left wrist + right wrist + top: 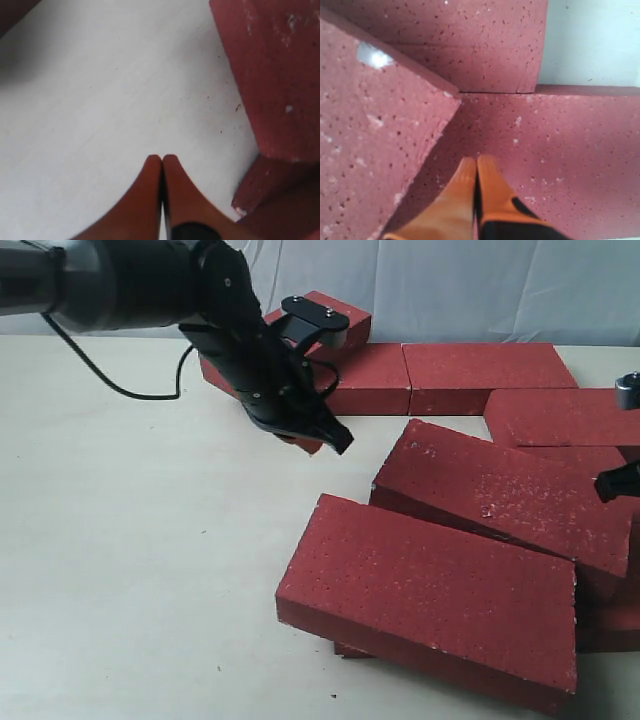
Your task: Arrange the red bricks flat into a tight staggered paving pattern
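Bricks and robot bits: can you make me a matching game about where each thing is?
Things:
1. front brick
2. slanted brick
3. black cable
4. left arm

Places:
A. raised above the table, jaws shut
B. looping down from the arm, on the left of the exterior view
C. nearest the camera in the exterior view
D. propped across other bricks in the middle

Pairs: 1-C, 2-D, 3-B, 4-A
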Tool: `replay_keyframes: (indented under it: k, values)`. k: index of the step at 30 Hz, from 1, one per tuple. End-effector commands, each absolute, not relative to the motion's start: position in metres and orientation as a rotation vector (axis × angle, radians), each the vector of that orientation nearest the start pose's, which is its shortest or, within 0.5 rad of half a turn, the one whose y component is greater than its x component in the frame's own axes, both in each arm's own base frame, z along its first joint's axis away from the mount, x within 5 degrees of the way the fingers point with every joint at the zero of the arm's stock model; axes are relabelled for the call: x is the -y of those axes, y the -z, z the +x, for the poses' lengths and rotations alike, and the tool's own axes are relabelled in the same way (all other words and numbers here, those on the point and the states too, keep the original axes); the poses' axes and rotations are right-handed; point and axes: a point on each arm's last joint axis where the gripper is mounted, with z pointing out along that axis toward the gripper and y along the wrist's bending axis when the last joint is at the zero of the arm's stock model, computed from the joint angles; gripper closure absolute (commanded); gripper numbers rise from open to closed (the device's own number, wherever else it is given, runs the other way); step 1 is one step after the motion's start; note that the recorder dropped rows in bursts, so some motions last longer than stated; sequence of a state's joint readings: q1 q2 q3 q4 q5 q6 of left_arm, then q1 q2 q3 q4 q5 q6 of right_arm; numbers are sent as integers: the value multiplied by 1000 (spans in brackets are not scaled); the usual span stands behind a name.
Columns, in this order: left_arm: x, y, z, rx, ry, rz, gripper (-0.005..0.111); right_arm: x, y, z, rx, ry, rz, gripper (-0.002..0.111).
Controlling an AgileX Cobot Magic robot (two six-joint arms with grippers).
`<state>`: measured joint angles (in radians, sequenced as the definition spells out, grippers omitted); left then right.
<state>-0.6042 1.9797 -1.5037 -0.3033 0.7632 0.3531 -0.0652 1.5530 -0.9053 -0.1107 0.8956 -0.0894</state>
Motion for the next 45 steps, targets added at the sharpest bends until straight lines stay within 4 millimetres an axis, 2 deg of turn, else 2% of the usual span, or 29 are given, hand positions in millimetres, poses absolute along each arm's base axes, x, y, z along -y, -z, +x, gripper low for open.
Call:
replay_keyframes:
  k: [1, 7, 16, 25, 27, 29, 30, 32, 36, 40, 45]
  values:
    - [281, -205, 345, -2506, 470, 1058, 107, 26, -199, 269, -3025, 138, -128, 109]
    - [301, -194, 351, -2499, 506, 1074, 107, 24, -198, 269, -3025, 108, -106, 109]
    - [323, -192, 345, -2490, 573, 1098, 107, 23, -198, 269, -3019, 86, -90, 109]
    - [328, -190, 340, -2479, 585, 1131, 107, 12, -199, 273, -2970, -91, -85, 109]
    - [326, -196, 340, -2446, 565, 1160, 107, 12, -201, 275, -2953, -90, -88, 109]
    - [324, -215, 339, -2391, 551, 1154, 107, 12, -215, 280, -2936, -91, -98, 109]
    - [321, -233, 337, -2351, 558, 1138, 107, 11, -230, 284, -2903, -106, -92, 109]
    - [315, -256, 334, -2302, 559, 1124, 107, 8, -249, 288, -2872, -153, -103, 109]
    - [289, -292, 340, -2259, 539, 1042, 107, -2, -288, 301, -2778, -254, -126, 109]
    - [257, -302, 351, -2325, 513, 981, 107, -34, -303, 317, -2695, -311, -267, 109]
    - [229, -305, 359, -2389, 433, 967, 107, -76, -302, 339, -2659, -351, -420, 109]
